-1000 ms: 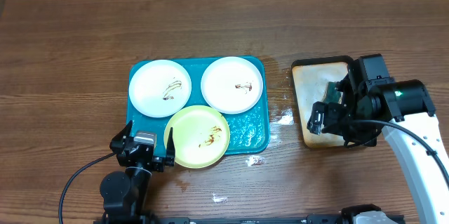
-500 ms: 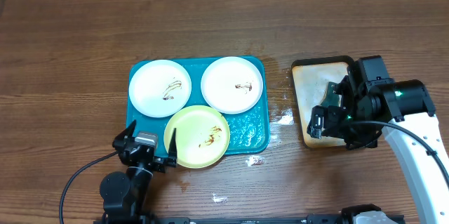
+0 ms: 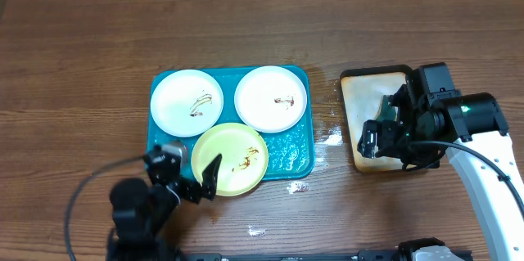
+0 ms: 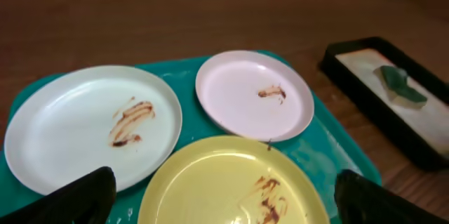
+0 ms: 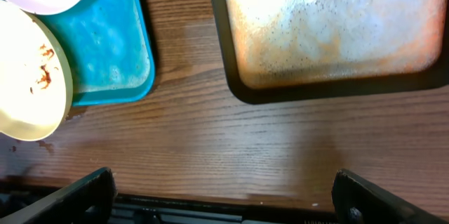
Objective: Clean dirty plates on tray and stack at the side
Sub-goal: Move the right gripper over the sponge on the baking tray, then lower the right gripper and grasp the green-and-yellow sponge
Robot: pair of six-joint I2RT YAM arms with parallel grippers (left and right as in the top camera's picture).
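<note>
Three smeared plates lie on the teal tray [image 3: 296, 159]: a white one [image 3: 187, 102] at back left, a white one [image 3: 271, 98] at back right, and a pale yellow one [image 3: 232, 159] in front. My left gripper [image 3: 187, 176] hovers open at the yellow plate's near-left rim. In the left wrist view its fingertips straddle the yellow plate [image 4: 210, 182] without touching it, with both white plates [image 4: 70, 133] [image 4: 238, 104] beyond. My right gripper [image 3: 378, 134] stands open over the black-rimmed tray's near end, holding nothing. Bare wood lies between its fingers in the right wrist view.
The black-rimmed tray [image 3: 350, 114] with a stained beige inside sits right of the teal tray; a green sponge [image 4: 401, 83] lies in it. Wet spots and crumbs [image 3: 329, 137] mark the wood between and in front of the trays.
My left arm has swung right, bringing one finger over the yellow plate's left rim. The right arm has barely moved. Both grippers stay open.
</note>
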